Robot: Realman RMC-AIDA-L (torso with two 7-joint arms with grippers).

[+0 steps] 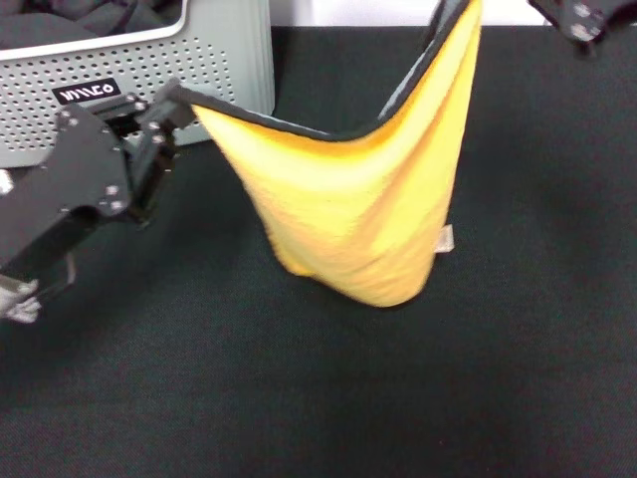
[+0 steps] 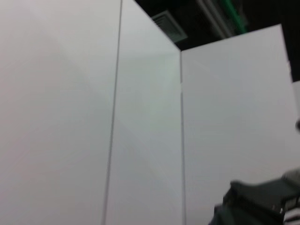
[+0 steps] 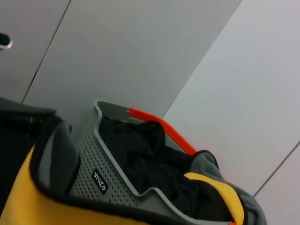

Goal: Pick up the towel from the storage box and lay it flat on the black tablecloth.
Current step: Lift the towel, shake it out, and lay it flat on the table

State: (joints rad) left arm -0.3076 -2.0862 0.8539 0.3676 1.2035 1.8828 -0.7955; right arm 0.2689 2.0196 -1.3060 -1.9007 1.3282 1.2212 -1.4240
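Your towel [image 1: 358, 214] hangs clear of the storage box [image 1: 214, 60], out over the black tablecloth [image 1: 318, 398], slung between two held corners. Its yellow face looks toward you and its black-edged upper hem dips in a V between the holds. The lowest fold of the sag sits close above the black tablecloth, though you cannot tell from the head view whether it touches.

The left pincer [image 1: 171, 108] is pressed together on the towel corner nearest the storage box, just in front of the box's labelled wall. The right pincer [image 1: 582, 18] is high on the far side of the towel from the box, mostly cut off at the frame edge; the other corner rises toward it, and its fingers are closed on the cloth.

The long axis of the towel now runs corner to corner, from the box side up and away toward the right pincer, so the cloth is tilted, with the box-side corner lower. A small white tag [image 1: 447, 239] shows on the hanging edge away from the box.

To lay it well, I judge you should draw the two corners apart until the hem is taut and level, and bring both away from the box. Then let the bottom fold land first and drag gently, so the cloth rolls out flat rather than bunching. Other fabrics [image 3: 154, 159] remain in the box.
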